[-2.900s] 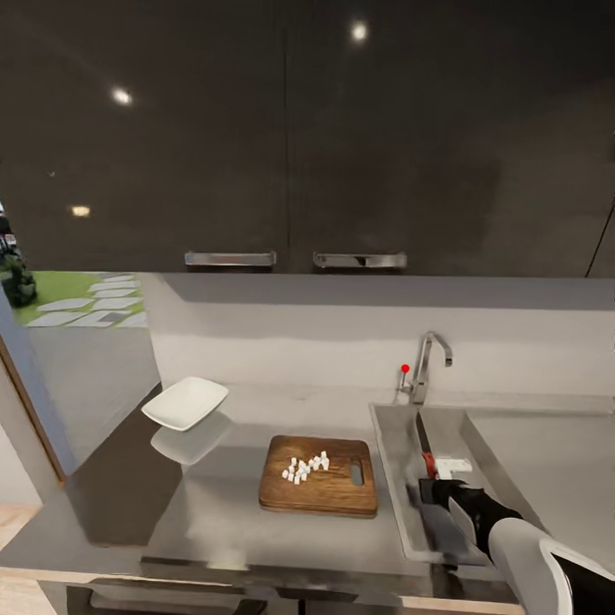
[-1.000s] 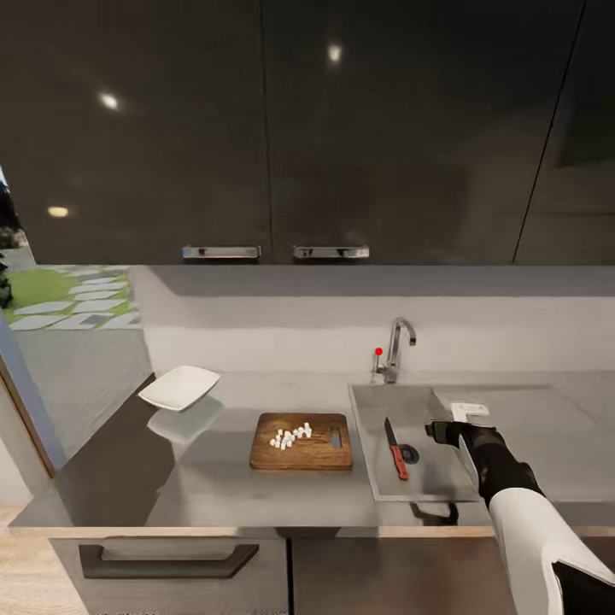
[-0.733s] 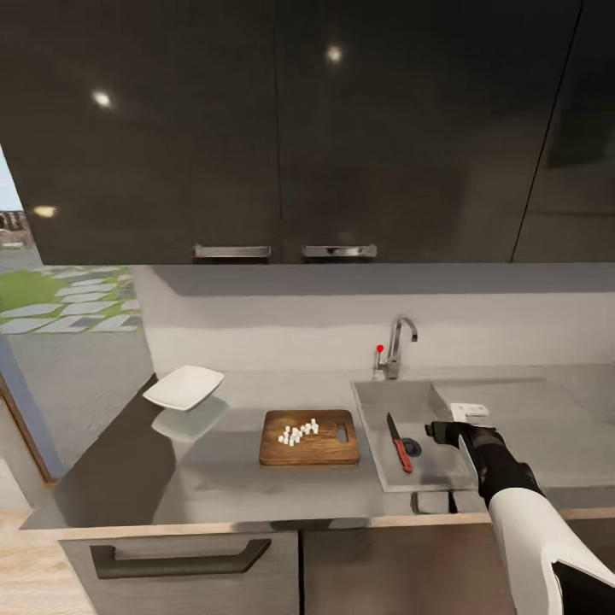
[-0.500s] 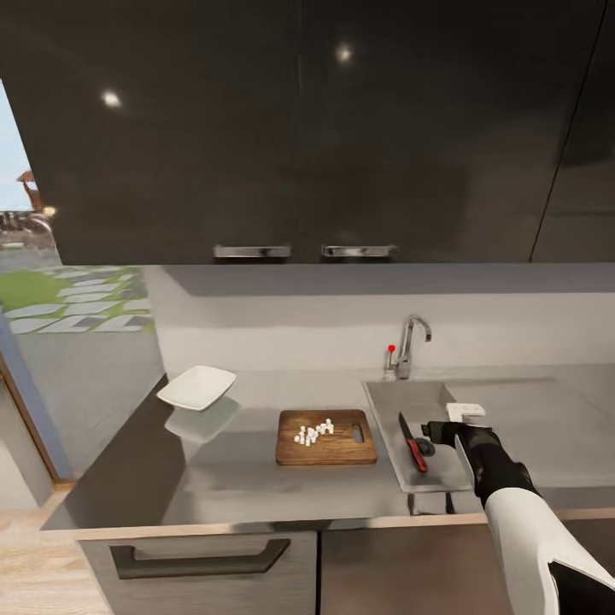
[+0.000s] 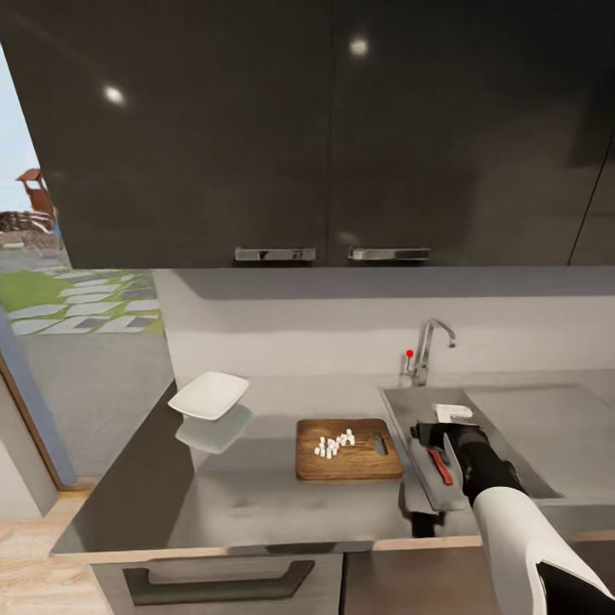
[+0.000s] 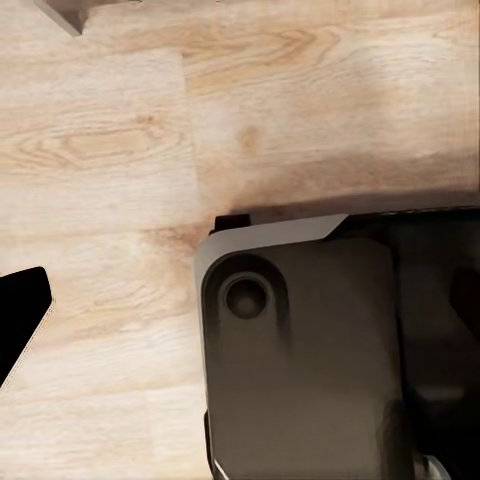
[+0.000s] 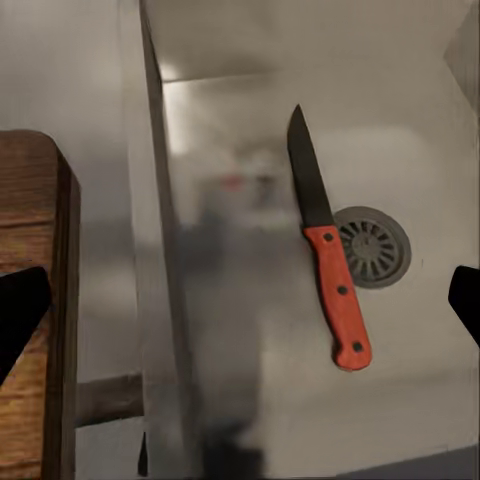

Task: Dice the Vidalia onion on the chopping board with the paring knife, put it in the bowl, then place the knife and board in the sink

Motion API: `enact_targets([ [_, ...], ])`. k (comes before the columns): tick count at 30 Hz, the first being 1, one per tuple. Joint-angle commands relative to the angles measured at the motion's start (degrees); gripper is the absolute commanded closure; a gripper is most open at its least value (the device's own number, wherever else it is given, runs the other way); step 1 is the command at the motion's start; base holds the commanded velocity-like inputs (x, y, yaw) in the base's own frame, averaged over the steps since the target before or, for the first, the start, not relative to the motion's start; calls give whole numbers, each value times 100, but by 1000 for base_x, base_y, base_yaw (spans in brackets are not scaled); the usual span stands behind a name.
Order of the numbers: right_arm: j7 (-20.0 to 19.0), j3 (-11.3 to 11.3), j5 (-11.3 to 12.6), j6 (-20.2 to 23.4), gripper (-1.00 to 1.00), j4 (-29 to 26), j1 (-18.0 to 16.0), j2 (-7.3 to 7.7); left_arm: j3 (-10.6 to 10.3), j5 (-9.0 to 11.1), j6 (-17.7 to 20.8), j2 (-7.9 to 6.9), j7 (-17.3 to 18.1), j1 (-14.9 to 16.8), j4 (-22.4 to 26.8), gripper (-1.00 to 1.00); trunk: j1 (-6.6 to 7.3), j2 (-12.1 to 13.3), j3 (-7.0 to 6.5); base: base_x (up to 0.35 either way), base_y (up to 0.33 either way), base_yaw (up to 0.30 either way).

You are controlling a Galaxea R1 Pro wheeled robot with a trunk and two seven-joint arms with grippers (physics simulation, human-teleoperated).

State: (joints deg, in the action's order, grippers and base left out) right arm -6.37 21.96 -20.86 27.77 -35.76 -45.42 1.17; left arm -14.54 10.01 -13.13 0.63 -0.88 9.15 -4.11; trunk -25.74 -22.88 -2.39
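Dice sit in a loose cluster on the board, which lies flat on the bench just left of the sink, its long axis running left to right and its slot handle at the end nearest the basin. The empty bowl stands well apart to the far left, beyond the board. The knife already lies on the sink floor, red handle toward the near edge, blade pointing to the far wall, beside the drain. The right gripper hangs over the sink, jaws apart and holding nothing, with the board's right end just to its left; it looks the arm better placed for the next reach. The left wrist view looks down on wooden floor past the robot's base, and whether the left jaws are apart or together cannot be told. By these signs, the dice have yet to go into the bowl
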Motion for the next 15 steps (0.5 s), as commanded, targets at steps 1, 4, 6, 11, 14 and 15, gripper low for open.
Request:
enact_targets([
  [1,-55,27,-60,24,-100,-9,-2,-8,-49,45,-41,6,-9,8,-27,-100,-4,-4,2,158,117,0],
  [4,-63,27,-59,26,-100,-9,-2,-11,-49,42,-41,7,-9,8,-28,-100,-4,-4,2,123,90,0],
  [6,-65,24,-59,26,-100,-10,-2,-14,-49,44,-41,7,-9,8,-28,-100,-4,-4,2,35,25,0],
  [11,-65,10,-63,26,-100,-8,-2,-109,-49,43,-41,7,-9,8,-28,-100,-4,-4,2,6,5,0],
  [14,-60,-95,-66,26,-100,1,-2,-195,-49,45,-41,7,-9,8,-28,-100,-4,-4,2,0,0,0],
  [15,-63,-198,-67,26,-100,6,-2,-213,-49,45,-41,7,-9,8,-28,-100,-4,-4,2,0,0,0],
])
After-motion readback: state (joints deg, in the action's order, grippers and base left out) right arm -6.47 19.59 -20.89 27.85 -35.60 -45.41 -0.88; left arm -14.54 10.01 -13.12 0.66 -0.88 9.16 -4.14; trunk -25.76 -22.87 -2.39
